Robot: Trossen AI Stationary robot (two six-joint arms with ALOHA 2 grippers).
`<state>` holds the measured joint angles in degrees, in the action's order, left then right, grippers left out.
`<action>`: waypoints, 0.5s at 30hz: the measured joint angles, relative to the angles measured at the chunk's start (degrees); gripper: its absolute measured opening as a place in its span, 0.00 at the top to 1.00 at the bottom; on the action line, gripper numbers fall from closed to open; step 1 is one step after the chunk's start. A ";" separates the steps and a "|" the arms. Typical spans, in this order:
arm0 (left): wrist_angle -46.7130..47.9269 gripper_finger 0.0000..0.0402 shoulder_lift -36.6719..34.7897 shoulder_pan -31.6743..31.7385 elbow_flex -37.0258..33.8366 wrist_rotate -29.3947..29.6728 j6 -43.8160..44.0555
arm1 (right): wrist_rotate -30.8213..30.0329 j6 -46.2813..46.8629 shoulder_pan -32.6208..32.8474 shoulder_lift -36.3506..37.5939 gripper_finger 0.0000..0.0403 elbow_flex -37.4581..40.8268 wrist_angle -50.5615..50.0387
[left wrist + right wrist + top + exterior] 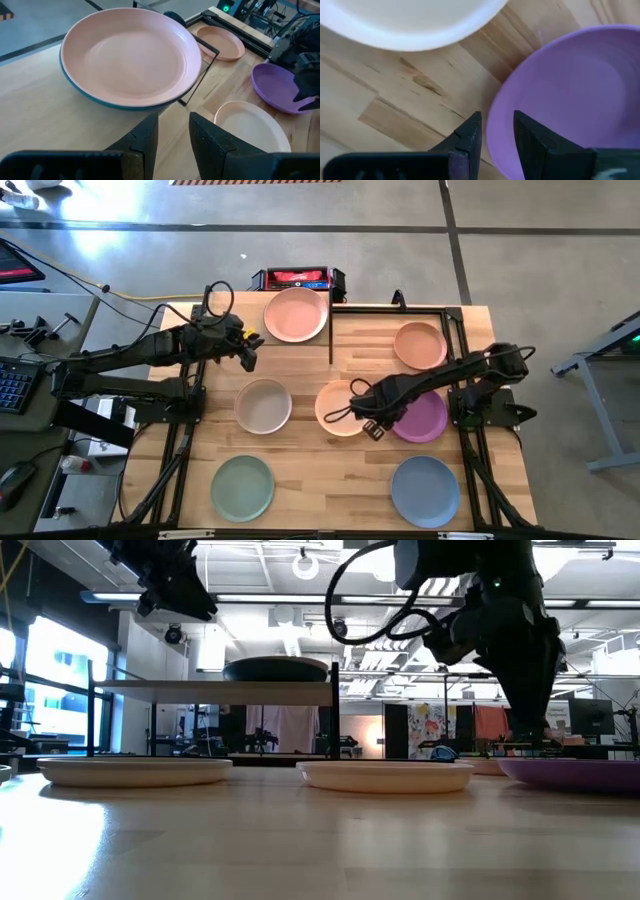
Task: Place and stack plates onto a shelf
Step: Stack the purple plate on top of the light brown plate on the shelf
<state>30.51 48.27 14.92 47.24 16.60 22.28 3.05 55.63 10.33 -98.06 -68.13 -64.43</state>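
A pink plate (295,313) lies on a teal plate (100,100), stacked on the light-wood shelf (225,330) at the table's far left. My left gripper (248,354) hangs open and empty above the shelf, just near of the stack; it also shows in its wrist view (173,125). My right gripper (378,426) is part open above the left rim of the purple plate (422,418), which lies on the tabletop at mid right. A cream plate (338,408) lies right beside it. My right gripper straddles the purple plate's rim (496,106) on the side toward the cream plate, one finger inside the plate and one outside. The fingers come from above, pointing down. In the low view the plate (575,772) lies flat on the table.
A beige plate (263,405), a sage green plate (242,487) and a blue plate (425,490) lie on the tabletop. A peach plate (420,345) lies at far right inside a black frame (395,308). A red and black box (297,278) stands behind the shelf.
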 joint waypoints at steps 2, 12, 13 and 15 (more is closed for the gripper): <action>0.08 0.76 0.00 0.00 0.00 0.00 0.00 | -0.29 1.24 0.42 0.00 0.78 0.75 1.59; 0.10 0.76 0.00 0.00 0.00 0.02 0.00 | -2.67 7.14 1.75 0.00 0.78 4.97 5.21; 0.12 0.76 0.00 0.00 0.00 0.02 0.00 | -2.58 7.18 1.75 0.00 0.78 5.47 5.77; 0.12 0.76 0.00 0.00 0.00 0.02 0.01 | -2.43 7.31 1.75 0.00 0.78 6.55 7.61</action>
<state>30.63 48.27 14.92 47.24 16.62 22.29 0.63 62.94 12.08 -98.06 -61.58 -56.83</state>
